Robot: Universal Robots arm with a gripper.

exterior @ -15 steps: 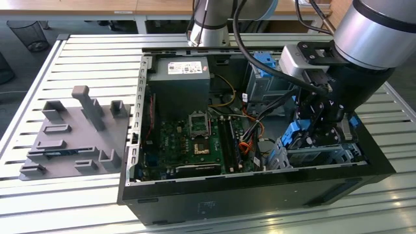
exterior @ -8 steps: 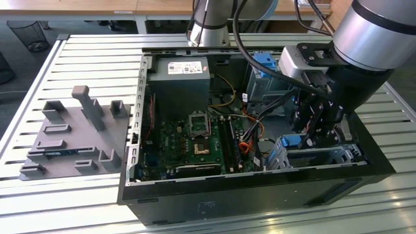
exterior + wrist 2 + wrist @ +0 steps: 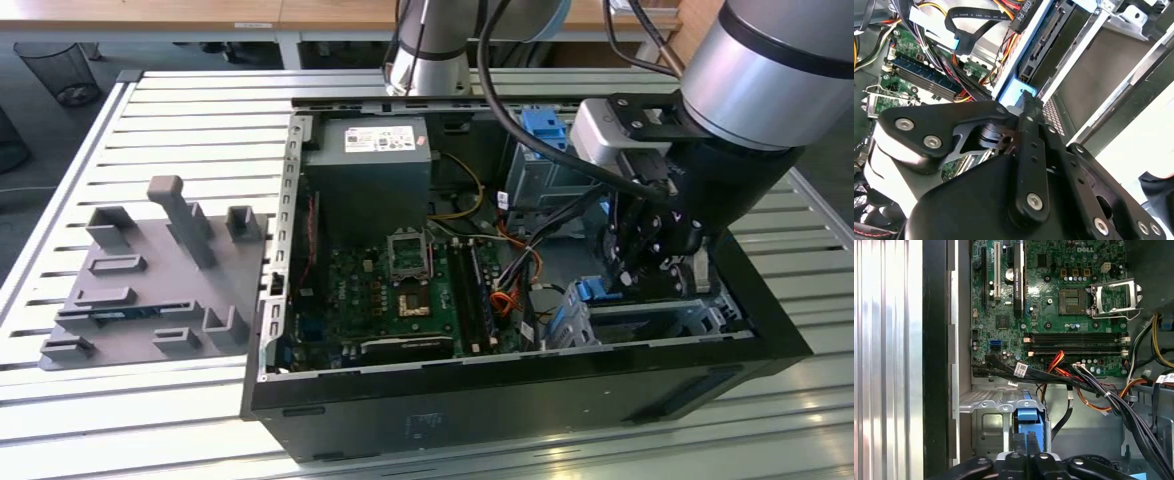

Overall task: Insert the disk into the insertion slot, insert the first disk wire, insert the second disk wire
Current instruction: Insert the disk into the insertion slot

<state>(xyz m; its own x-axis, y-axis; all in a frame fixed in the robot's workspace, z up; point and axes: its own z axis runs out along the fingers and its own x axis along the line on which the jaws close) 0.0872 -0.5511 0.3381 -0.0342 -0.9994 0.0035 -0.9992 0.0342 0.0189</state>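
Observation:
The disk sits inside the insertion slot [image 3: 985, 402], the low silver cage at the case's corner on the exterior view's right. Its bright blue carrier [image 3: 1029, 416] shows at the cage's open end, also as blue carrier [image 3: 1013, 94] and blue carrier [image 3: 589, 292]. The disk's dark connector edge [image 3: 1046, 31] faces the cables. My gripper [image 3: 1026, 100] is shut, its tips pressed against the blue carrier's end; gripper [image 3: 1026, 442] and gripper [image 3: 638, 290] hang low inside the case. A black flat wire with its plug [image 3: 1023, 10] lies loose beside the disk's connector edge.
The motherboard [image 3: 1054, 305] covers part of the case floor. A bundle of black, red and orange cables [image 3: 1094, 390] crosses beside the cage. A taller grey cage with a blue clip [image 3: 545, 135] stands further back. A grey fixture plate [image 3: 147, 280] lies on the slatted table outside the case.

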